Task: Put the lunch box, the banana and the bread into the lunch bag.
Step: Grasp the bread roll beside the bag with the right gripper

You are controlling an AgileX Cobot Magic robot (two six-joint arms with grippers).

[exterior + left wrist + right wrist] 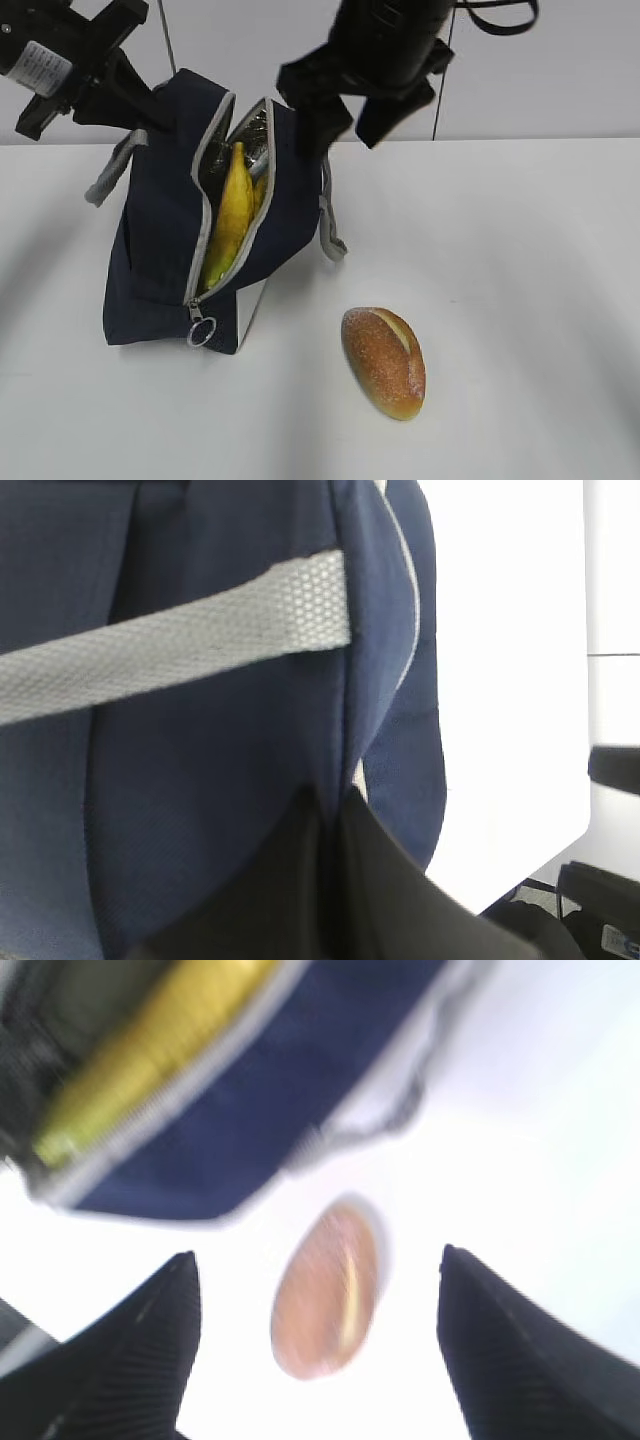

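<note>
bread (384, 361) lay on table (520, 300), long axis angled toward lunch bag (165, 250) | banana (230, 215) upright inside bag | right gripper (318, 1270) wide, empty | left gripper (330, 880) pinched bag fabric

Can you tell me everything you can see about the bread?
The bread is an oval, golden-brown roll with a floury crust and a paler slash along its top. It lies on the white table, whole, outside and to the right of the lunch bag. Nothing touches it; the open right pincer hangs above it.
</note>
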